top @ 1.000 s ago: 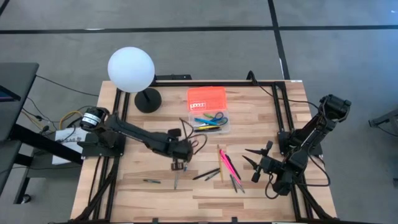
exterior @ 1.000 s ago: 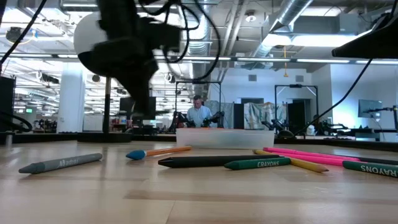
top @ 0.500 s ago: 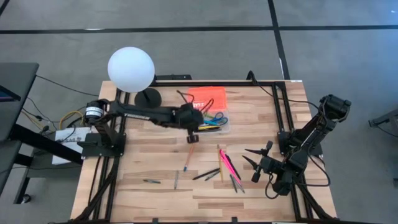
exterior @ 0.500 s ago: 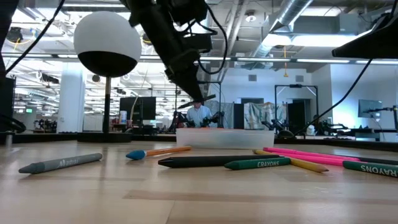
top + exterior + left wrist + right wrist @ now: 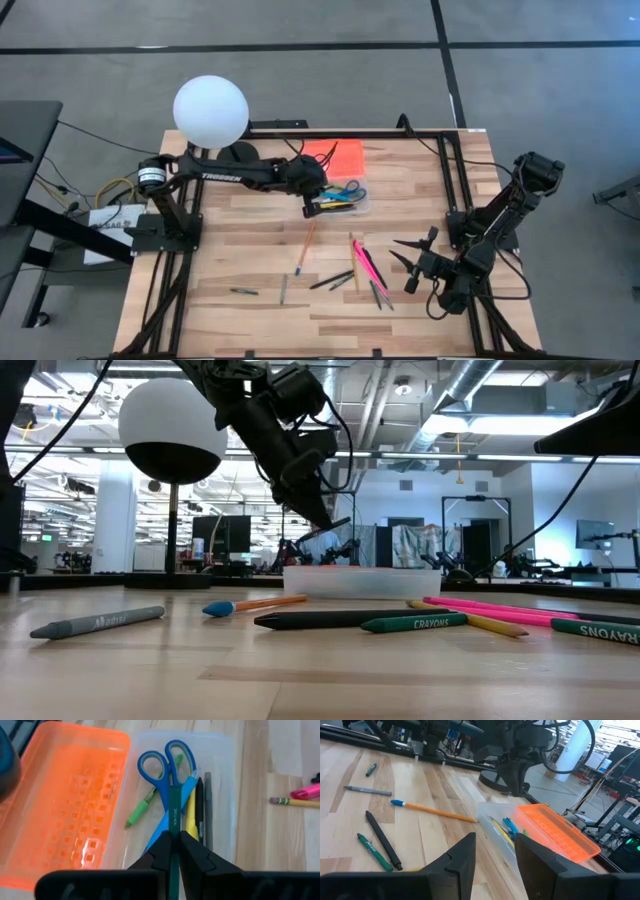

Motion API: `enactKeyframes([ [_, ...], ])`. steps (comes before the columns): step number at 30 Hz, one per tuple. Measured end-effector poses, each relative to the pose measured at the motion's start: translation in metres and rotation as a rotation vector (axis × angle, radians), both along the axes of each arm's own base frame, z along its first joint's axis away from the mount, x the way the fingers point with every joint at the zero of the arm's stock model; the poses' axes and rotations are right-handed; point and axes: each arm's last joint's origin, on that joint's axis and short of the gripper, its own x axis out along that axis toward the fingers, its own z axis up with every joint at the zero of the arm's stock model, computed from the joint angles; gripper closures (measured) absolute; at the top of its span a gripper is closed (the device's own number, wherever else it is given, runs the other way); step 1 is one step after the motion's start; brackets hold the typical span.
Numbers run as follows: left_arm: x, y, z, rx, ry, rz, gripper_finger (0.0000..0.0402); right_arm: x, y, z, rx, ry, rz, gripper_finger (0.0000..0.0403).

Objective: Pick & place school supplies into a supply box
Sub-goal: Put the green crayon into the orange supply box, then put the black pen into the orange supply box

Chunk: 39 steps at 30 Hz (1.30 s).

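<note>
I have the left claw [image 5: 175, 851] clamped on a green pencil [image 5: 174, 812] above the supply box [image 5: 338, 196] at the counter's [image 5: 250, 310] far middle; my right claw [image 5: 412, 261] waits, fingers apart, near right.

The box [image 5: 340, 195] sits near the table's [image 5: 230, 320] back edge, at mid-width, its lid [image 5: 335, 155] behind it. Scissors [image 5: 162, 767] and pens lie inside. The lamp [image 5: 211, 112] stands at the back left corner. Loose pencils [image 5: 365, 268] lie toward the front edge.
</note>
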Motion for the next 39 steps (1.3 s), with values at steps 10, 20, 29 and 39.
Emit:
enactKeyframes([
  [10,0.008,0.002,-0.014,0.014,0.004,-0.015,0.0382,0.0,0.0,0.0,0.015,-0.001,0.001,0.0274],
  [20,0.022,0.011,-0.037,0.062,0.018,0.004,0.0377,-0.001,-0.001,-0.002,0.017,0.006,0.0,0.0274],
  [29,0.02,0.017,-0.04,0.088,0.048,0.052,0.034,-0.001,-0.001,-0.002,0.02,0.006,0.0,0.0274],
  [39,0.017,0.0,-0.031,0.021,0.053,-0.002,0.029,0.003,-0.006,-0.006,0.136,0.047,-0.008,0.0274],
])
